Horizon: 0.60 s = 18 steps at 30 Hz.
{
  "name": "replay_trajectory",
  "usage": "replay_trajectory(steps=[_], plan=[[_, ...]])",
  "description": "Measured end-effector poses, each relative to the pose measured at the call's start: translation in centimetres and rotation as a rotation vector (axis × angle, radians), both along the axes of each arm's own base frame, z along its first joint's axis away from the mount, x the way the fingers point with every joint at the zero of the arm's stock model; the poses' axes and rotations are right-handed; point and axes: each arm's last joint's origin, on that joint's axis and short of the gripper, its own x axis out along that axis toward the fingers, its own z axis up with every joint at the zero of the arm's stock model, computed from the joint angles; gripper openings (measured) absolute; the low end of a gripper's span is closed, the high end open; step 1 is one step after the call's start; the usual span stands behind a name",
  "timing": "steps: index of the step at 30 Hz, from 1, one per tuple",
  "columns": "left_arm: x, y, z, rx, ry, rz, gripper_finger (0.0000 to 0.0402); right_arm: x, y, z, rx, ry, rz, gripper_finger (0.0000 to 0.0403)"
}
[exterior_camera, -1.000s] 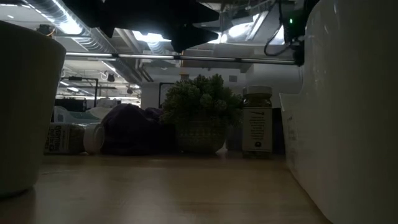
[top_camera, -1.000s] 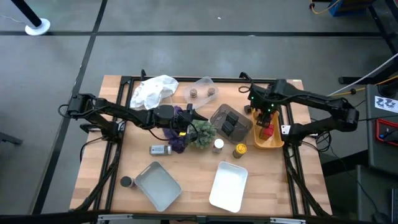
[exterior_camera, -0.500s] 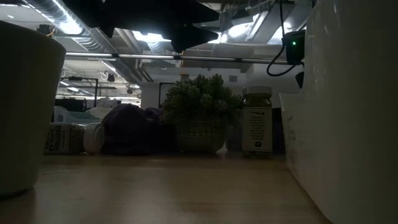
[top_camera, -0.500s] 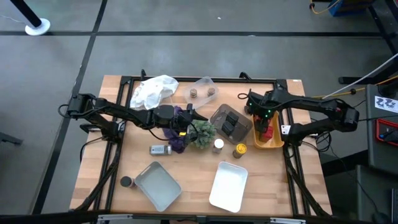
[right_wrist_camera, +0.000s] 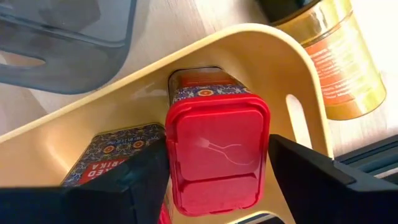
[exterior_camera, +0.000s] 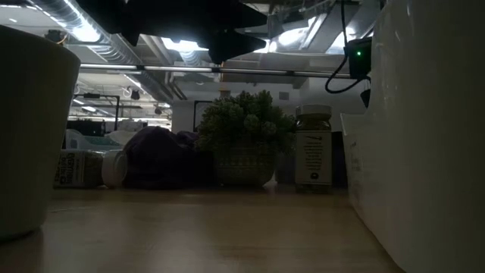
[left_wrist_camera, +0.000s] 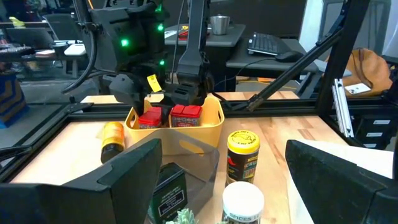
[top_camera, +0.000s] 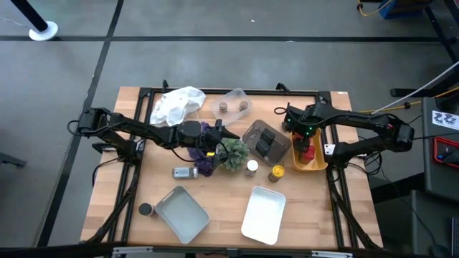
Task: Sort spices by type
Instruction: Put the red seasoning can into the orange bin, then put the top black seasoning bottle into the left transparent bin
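High view: the right gripper point(top_camera: 303, 137) hangs over the yellow tray point(top_camera: 316, 165) at the bench's point(top_camera: 215, 193) three o'clock edge, its fingers spread either side of an upright red-lidded tin point(right_wrist_camera: 217, 158) standing in the tray; the right wrist view shows them flanking the lid, but whether they touch it cannot be told. A second red tin point(left_wrist_camera: 149, 118) stands just beside the first, seen in the left wrist view. A yellow jar point(top_camera: 285, 126) with a dark cap lies on the bench just outside the tray, toward ten o'clock from it. The left gripper point(top_camera: 228, 137) hovers near the bench's middle above a spiky green plant point(top_camera: 234, 154) and a purple cloth point(top_camera: 206, 163), fingers wide and holding nothing. Two dark tins sit in a grey bin point(top_camera: 267, 141) between the plant and the tray. A white-capped jar point(top_camera: 252, 167) and a yellow-capped jar point(top_camera: 277, 173) stand toward five o'clock from the plant; another white-capped jar point(top_camera: 183, 172) lies on its side at eight o'clock from it. Two brown-capped jars point(top_camera: 233, 107) rest in a clear dish at the twelve o'clock edge.
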Motion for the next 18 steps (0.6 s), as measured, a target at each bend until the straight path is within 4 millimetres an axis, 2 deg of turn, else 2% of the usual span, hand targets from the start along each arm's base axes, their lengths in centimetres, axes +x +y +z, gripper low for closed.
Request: replay_trajectory(steps=[6,18], plan=[[0.0,0.0,0.0,0.0,0.0,0.0,0.0327,0.0,0.0,0.8,0.004,0.011,0.002,0.0265],[0.0,0.0,0.0,-0.003,0.0,0.0,0.0327,1.1,-0.5,5.7,-0.035,-0.064,0.053,0.0264]])
